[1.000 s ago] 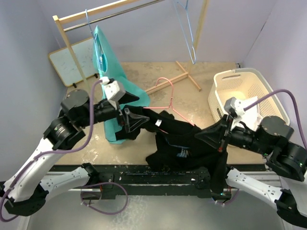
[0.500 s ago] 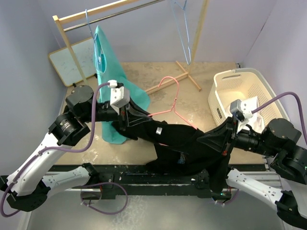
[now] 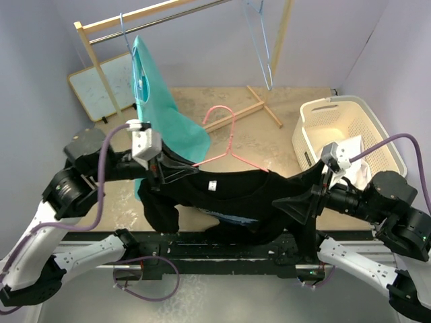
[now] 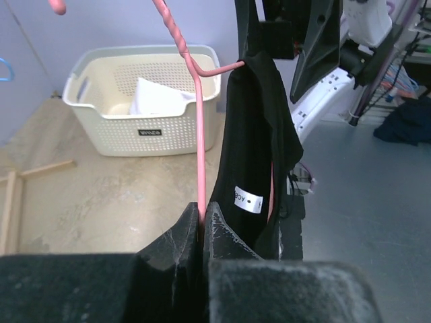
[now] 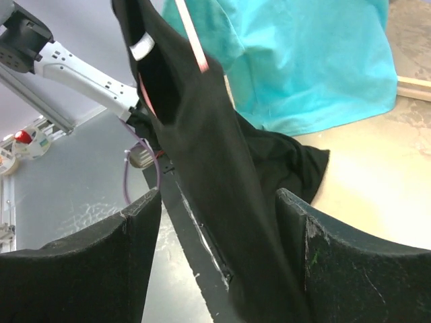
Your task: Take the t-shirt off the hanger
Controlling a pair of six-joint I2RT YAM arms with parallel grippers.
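A black t-shirt (image 3: 229, 195) hangs on a pink wire hanger (image 3: 232, 134), held up above the table between the two arms. My left gripper (image 3: 165, 176) is shut on the hanger's left arm; in the left wrist view the pink hanger (image 4: 200, 134) runs straight into the shut gripper (image 4: 202, 215), with the t-shirt (image 4: 259, 134) and its white label beside it. My right gripper (image 3: 291, 205) stands open at the shirt's right end. In the right wrist view the t-shirt (image 5: 202, 134) hangs between the spread fingers of the gripper (image 5: 217, 195), with the hanger (image 5: 192, 40) above.
A teal shirt (image 3: 158, 101) hangs on a blue hanger from the wooden rack (image 3: 101, 74) at the back left. An empty blue hanger (image 3: 262, 47) hangs further right. A white laundry basket (image 3: 377, 141) with white cloth stands at the right. A whiteboard (image 3: 91, 87) leans at the back left.
My left gripper shut on the pink hanger and drew it left and nearer, spreading the shirt out. My right gripper opened and let go of the black fabric.
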